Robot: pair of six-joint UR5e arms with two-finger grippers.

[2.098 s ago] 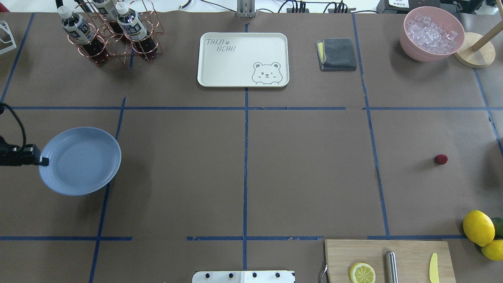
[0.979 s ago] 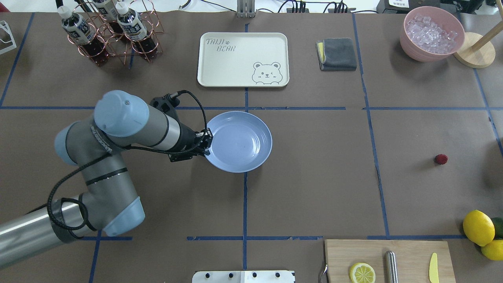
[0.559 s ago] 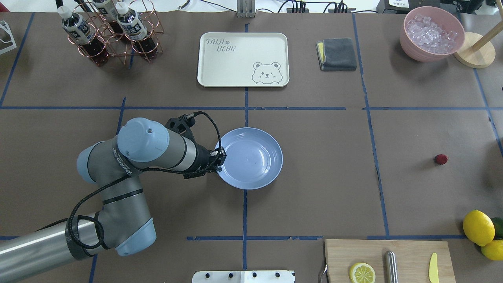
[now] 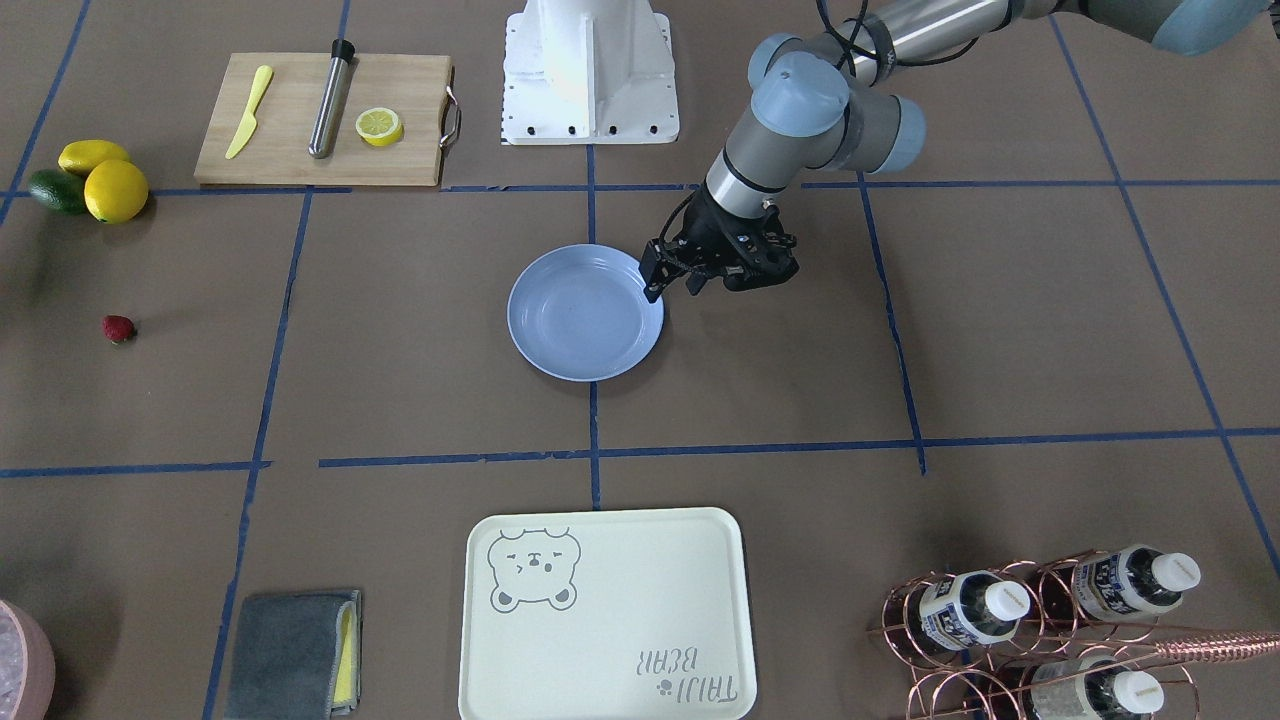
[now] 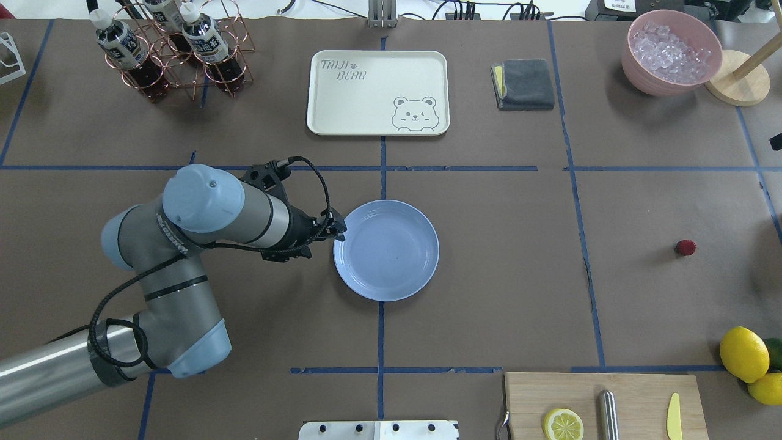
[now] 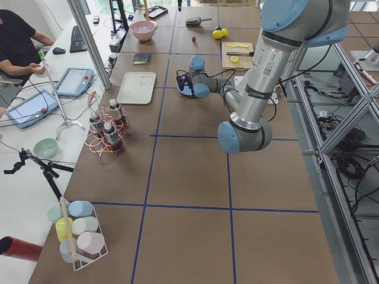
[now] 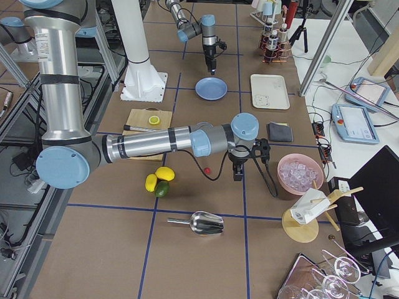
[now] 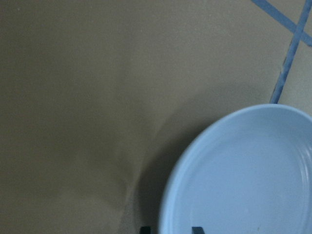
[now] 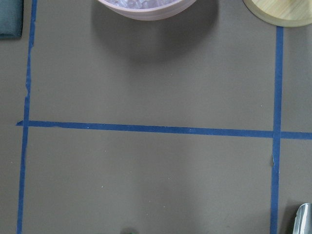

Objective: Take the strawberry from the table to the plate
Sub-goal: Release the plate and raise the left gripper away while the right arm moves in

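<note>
Your left hand (image 5: 338, 230) sits at the rim of the plate (image 5: 386, 250), on the side nearest the left arm. In the left wrist view two dark fingertips (image 8: 197, 229) show at the bottom edge, clearly apart, with the plate's rim passing between them. So the hand reads as more than half open and holds nothing. The pale blue plate lies flat on the desk (image 5: 489, 293), right on the centre blue tape line and near the middle of the grid, with nothing in it.

The strawberry (image 5: 685, 247) lies on the brown paper far out on the robot's right, well apart from the plate. The lemons (image 5: 743, 353) and the cutting board (image 5: 635, 397) lie nearer the robot's base than the berry.

Your right hand (image 7: 237, 173) hangs over the desk near the strawberry, between it and the pink bowl of ice (image 7: 300, 174). Only the side view shows it, with its fingers wide open. Its wrist camera looks down on bare paper and crossed tape lines, with the bowl at the upper edge.
</note>
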